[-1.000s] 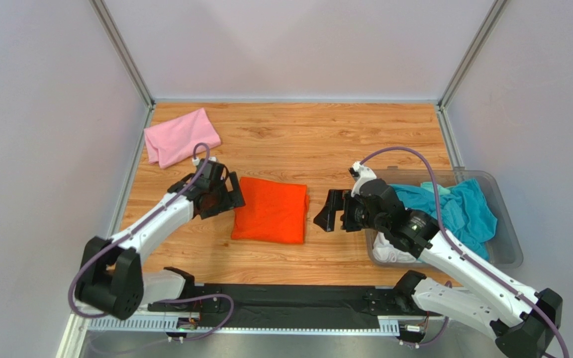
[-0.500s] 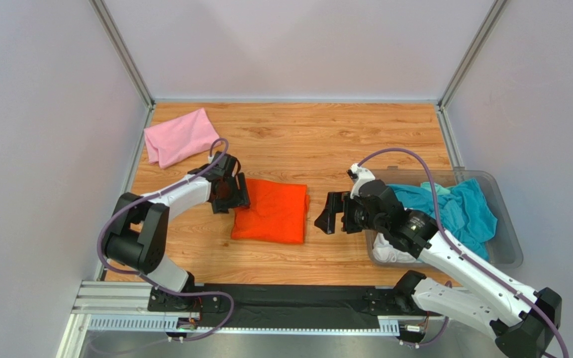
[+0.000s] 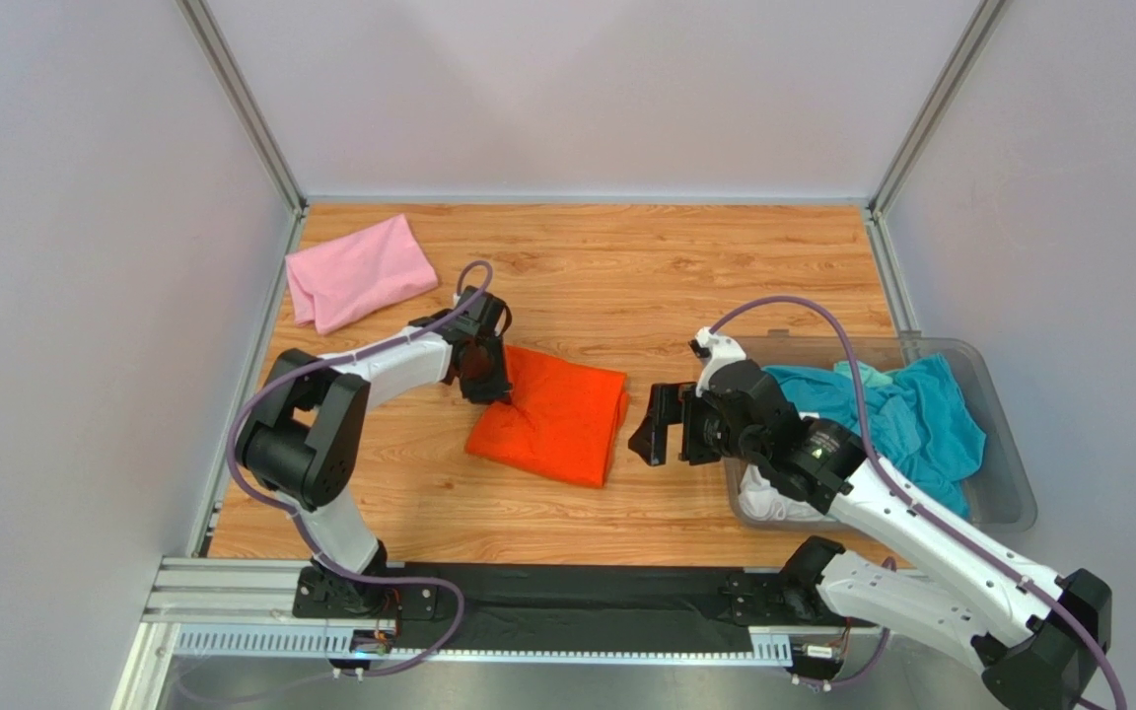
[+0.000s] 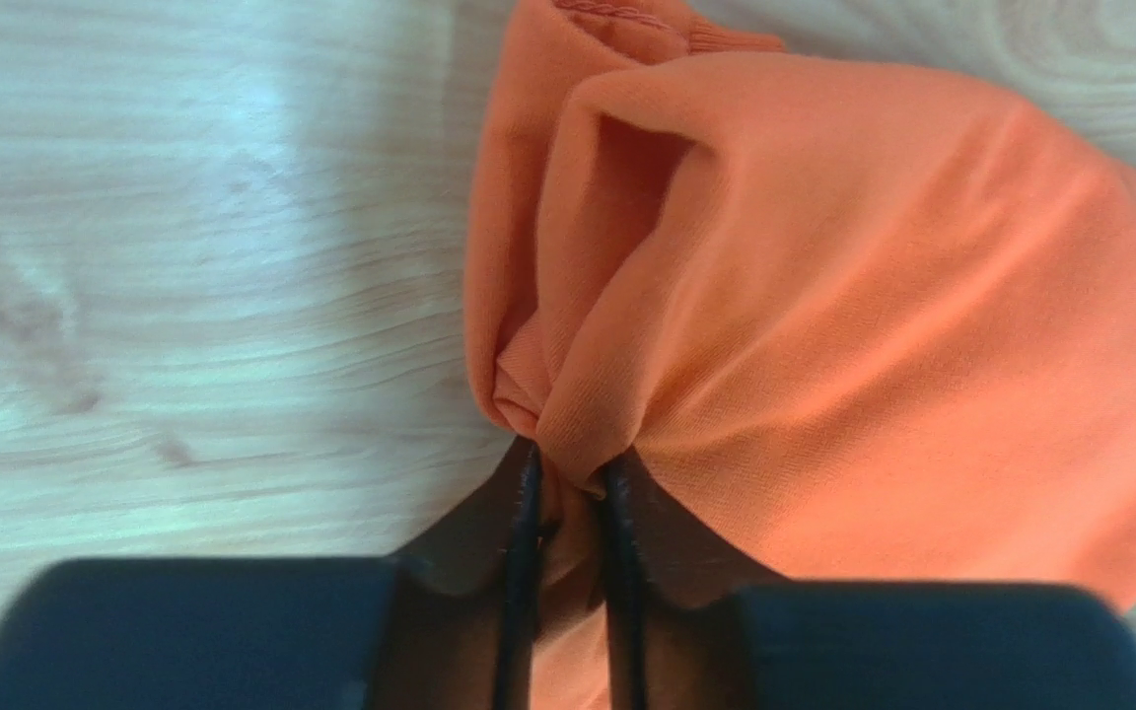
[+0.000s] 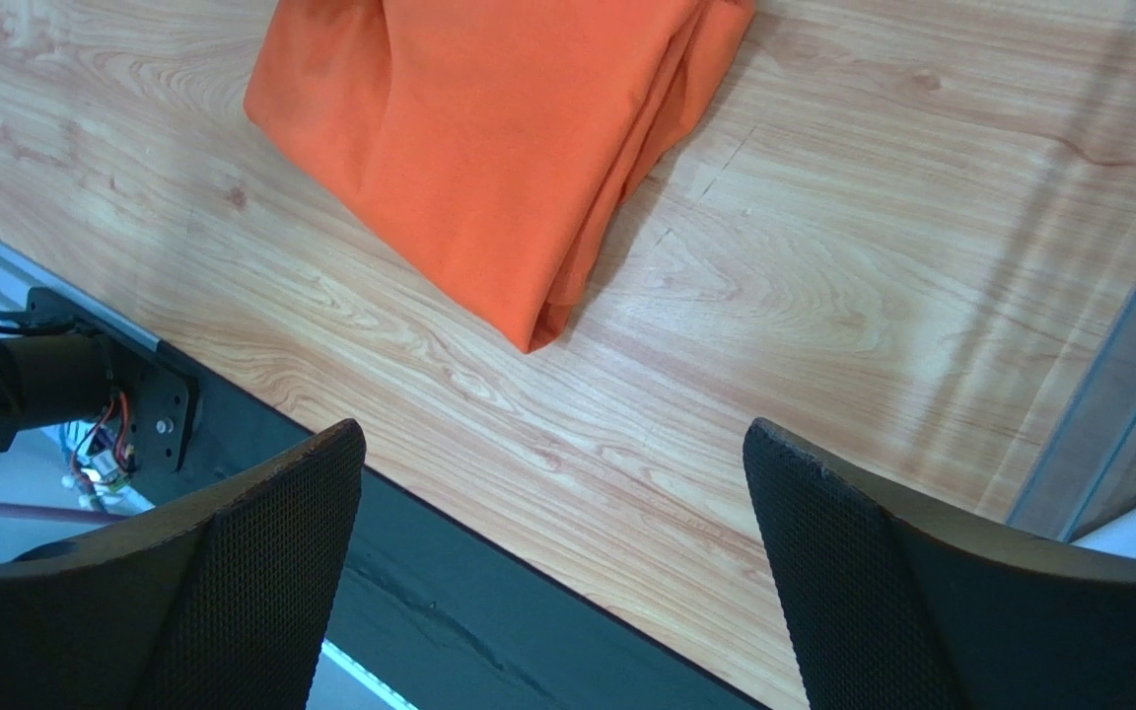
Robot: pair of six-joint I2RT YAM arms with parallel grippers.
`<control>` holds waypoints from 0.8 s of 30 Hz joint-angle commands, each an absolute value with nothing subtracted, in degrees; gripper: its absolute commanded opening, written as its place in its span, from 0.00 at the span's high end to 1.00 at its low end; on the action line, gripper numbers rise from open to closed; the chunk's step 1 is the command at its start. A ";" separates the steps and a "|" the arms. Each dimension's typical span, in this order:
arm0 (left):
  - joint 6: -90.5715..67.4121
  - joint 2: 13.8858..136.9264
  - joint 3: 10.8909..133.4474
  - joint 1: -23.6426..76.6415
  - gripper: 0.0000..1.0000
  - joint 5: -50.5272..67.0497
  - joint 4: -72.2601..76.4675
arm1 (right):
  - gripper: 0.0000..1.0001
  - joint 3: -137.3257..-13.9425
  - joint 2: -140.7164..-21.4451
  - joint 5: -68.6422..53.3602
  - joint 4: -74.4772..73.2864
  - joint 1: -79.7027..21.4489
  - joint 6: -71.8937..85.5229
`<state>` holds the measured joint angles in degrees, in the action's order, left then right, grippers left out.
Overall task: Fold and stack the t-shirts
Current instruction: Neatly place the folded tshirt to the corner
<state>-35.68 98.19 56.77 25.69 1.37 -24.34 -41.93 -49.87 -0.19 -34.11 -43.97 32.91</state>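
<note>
Wooden tabletop (image 3: 648,281); wrist view shows left gripper (image 4: 571,471) pinching orange t-shirt (image 4: 856,296).

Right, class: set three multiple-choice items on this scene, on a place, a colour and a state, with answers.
1. Where on the table is the pink t-shirt? A far left corner; B near right corner; C centre.
2. The left gripper pinches a t-shirt of which colour? A teal; B orange; C white.
3. The right gripper is: A shut on cloth; B open, empty; C unseen.
Answers: 1 A, it lies far left. 2 B, it grips the orange t-shirt. 3 B, its fingers spread above bare wood.
</note>
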 commanded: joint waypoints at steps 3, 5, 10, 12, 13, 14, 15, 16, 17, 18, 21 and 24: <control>-34.72 104.77 56.77 27.25 0.93 0.09 -28.12 | 0.00 -41.92 -48.78 5.09 -34.45 -43.86 30.41; -34.54 104.68 58.79 27.25 1.00 -3.33 -29.78 | 0.00 -41.84 -48.60 5.53 -34.37 -43.86 29.36; -32.35 103.28 67.91 27.25 1.00 -14.29 -36.47 | 0.00 -42.01 -48.16 8.52 -34.10 -43.86 27.07; -32.43 103.79 70.74 27.16 1.00 -16.95 -38.65 | 0.00 -42.10 -47.81 9.31 -34.10 -43.86 26.54; -32.52 104.15 74.32 27.07 1.00 -18.70 -39.63 | 0.00 -42.01 -47.64 9.40 -34.01 -43.86 26.19; -32.35 104.67 76.10 26.98 1.00 -19.59 -41.03 | 0.00 -41.84 -47.29 9.67 -33.40 -43.94 25.67; -32.26 105.90 79.59 26.55 1.00 -20.47 -41.57 | 0.00 -41.57 -47.11 10.80 -33.05 -43.86 25.14; -31.99 106.52 81.37 26.28 1.00 -21.70 -41.75 | 0.00 -41.57 -47.02 11.25 -32.87 -43.77 24.88; -31.30 108.09 83.13 26.11 1.00 -21.80 -42.18 | 0.00 -41.57 -47.02 11.86 -32.87 -43.86 24.44; -31.12 108.98 86.80 25.06 1.00 -21.80 -42.54 | 0.00 -41.66 -46.93 12.82 -32.78 -43.86 23.91; -29.36 112.75 94.27 22.59 1.00 -21.97 -44.21 | 0.00 -41.57 -46.85 14.58 -32.78 -43.77 22.59; -27.52 116.36 101.48 19.88 1.00 -23.29 -46.31 | 0.00 -41.48 -46.85 17.48 -32.96 -43.86 21.80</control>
<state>-30.63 114.13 95.15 22.65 -19.79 -42.98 -41.93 -47.72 12.51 -34.02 -43.97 24.27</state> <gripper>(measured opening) 0.033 0.998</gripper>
